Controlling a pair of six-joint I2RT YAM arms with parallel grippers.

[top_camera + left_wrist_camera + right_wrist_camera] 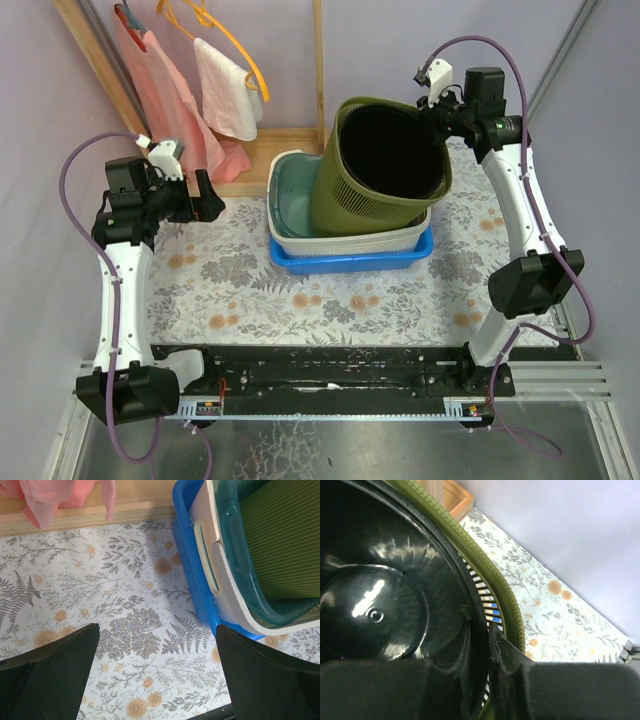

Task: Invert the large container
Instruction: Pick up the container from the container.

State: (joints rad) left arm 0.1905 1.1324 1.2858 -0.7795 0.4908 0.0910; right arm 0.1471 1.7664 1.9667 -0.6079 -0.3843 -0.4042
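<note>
Your bin (375, 190), olive green with a black inside, stands in a stack of tubs at the far middle of the tabletop (300, 300). It is not upright: it leans, with its open mouth facing up and toward the near right. Its base sits in a teal tub (290, 195), which is nested in a white basket (350, 243), and that sits in a blue tray (350, 262).

Your right gripper (447, 110) is at the far right side of the bin's mouth. In the right wrist view its jaws are clenched on the rim (470, 545), one finger inside against the glossy black wall. The other seems to be in the gap between the black wall and the slatted wall, though that close view is dark.

Your left gripper (208, 195) hangs over the floral tabletop left of the stack, apart from it. Its jaws are released and spread wide, with nothing between them. The left wrist view shows the blue tray's corner (192, 555) and the white basket's handle (207, 555) ahead to the right, and the bin's ribbed wall (285, 540) behind them.
</note>
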